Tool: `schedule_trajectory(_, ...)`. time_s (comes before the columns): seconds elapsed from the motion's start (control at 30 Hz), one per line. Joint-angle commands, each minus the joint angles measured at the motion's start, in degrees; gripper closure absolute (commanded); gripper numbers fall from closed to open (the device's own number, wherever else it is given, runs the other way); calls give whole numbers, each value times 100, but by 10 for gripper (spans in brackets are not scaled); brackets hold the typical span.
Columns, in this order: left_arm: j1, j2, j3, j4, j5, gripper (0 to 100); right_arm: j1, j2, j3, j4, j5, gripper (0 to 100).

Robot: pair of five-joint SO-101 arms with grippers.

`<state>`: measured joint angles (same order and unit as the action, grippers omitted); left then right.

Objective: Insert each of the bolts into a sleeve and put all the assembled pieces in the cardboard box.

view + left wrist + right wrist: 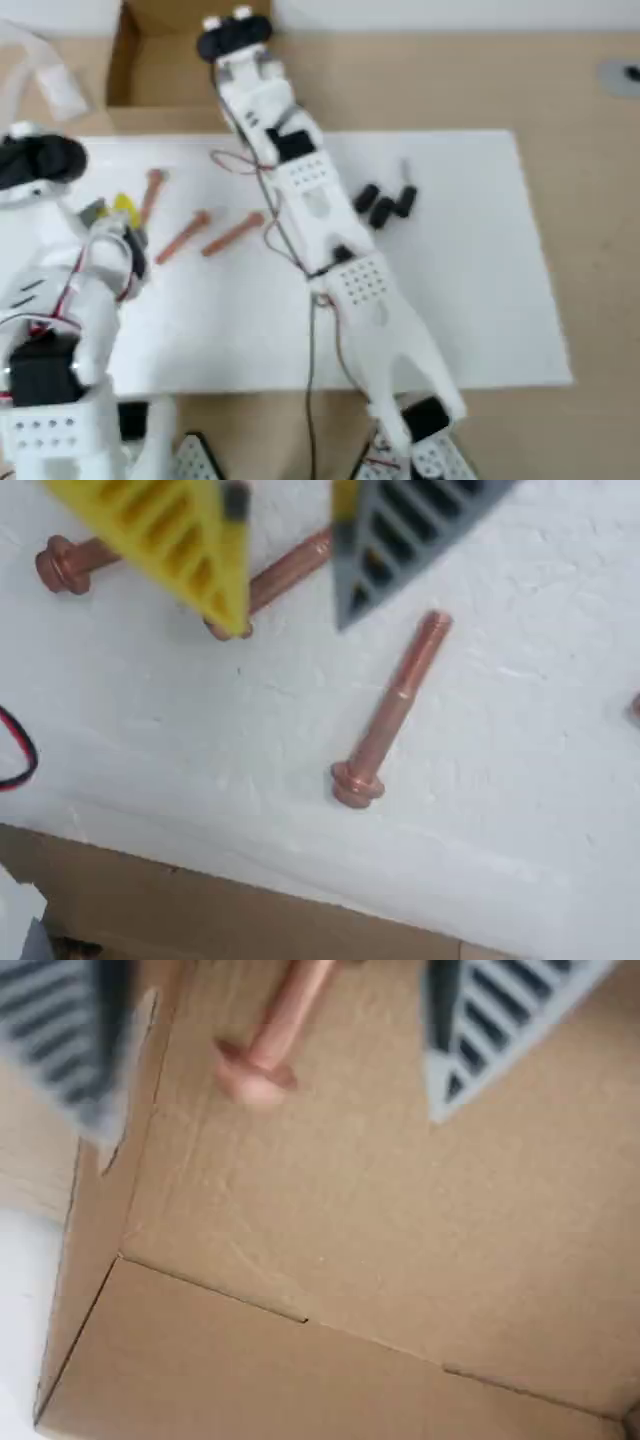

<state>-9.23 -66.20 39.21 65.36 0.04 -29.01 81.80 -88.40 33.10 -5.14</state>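
Four bolts loose, one in the box: task well short of done.
Nearest, the left gripper (292, 625) hung over the white sheet (450, 300), jaws apart, holding nothing, with four bare bolts (390, 710) under and beside it. Further along the sheet, three black sleeves (385, 203) sat clustered, unfilled. Farthest, the right gripper (272, 1135) was over the cardboard box (125, 60), jaws wide and empty. One bolt (265, 1045) showed against the box floor, far end cut off, so I couldn't tell if it was sleeved. My read: four assemblies left.
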Motion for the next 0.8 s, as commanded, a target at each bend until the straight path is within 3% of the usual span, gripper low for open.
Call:
schedule_trajectory(0.0, -396, 119, 158, -484, 123, 865, 101, -92, -453, 35, 44, 730)
schedule_trajectory(0.17, -1644, 1490, -114, -1073, 1099, 834, 110, -664, -716, 1240, -53, 730)
schedule_trajectory(0.3, -2277, 3635, -1556, -932, 1793, 841, 110, -1385, -708, 2338, -440, 729)
schedule_trajectory(0.53, -2365, 7055, -4879, 88, 2822, 844, 101, -1974, -708, 3385, -615, 729)
schedule_trajectory(0.77, -2374, 9569, -7323, 1222, 3851, 844, 163, -2097, -708, 3807, -730, 728)
